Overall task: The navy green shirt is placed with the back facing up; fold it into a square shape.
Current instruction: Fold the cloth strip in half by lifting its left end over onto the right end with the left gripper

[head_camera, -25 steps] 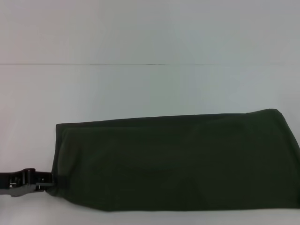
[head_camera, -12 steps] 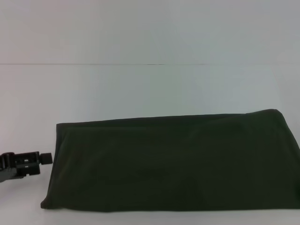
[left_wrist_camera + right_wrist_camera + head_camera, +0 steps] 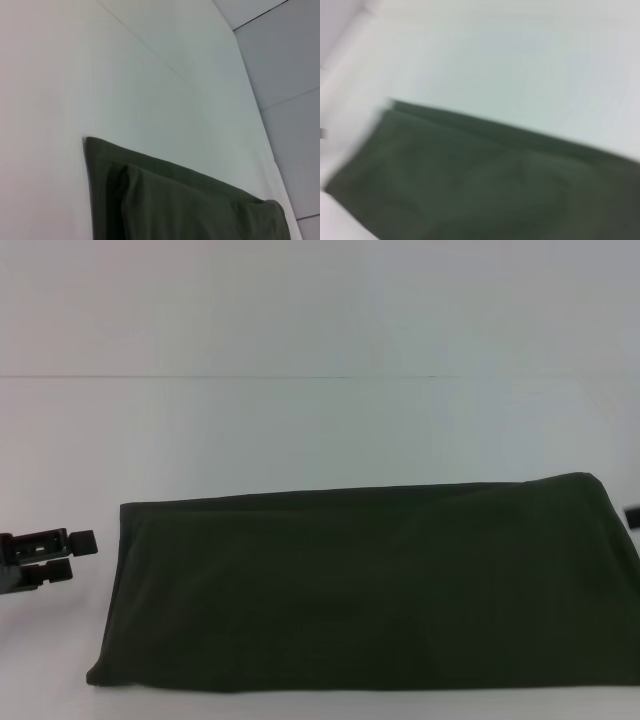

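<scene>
Your left end effector (image 3: 50, 552) sits just off the shirt (image 3: 370, 585), apart from the near edge; can't tell how wide it is. Shirt lies flat on the surface (image 3: 300, 430), folded long, so I'd guess another fold's due.

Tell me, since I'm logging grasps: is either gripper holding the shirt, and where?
Neither holds it. The left gripper sits apart from the navy green shirt; the right gripper barely shows beside its edge.

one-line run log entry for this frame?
shirt: folded into long band, flat on table | left gripper: beside shirt's left end, apart | right gripper: at frame edge
</scene>
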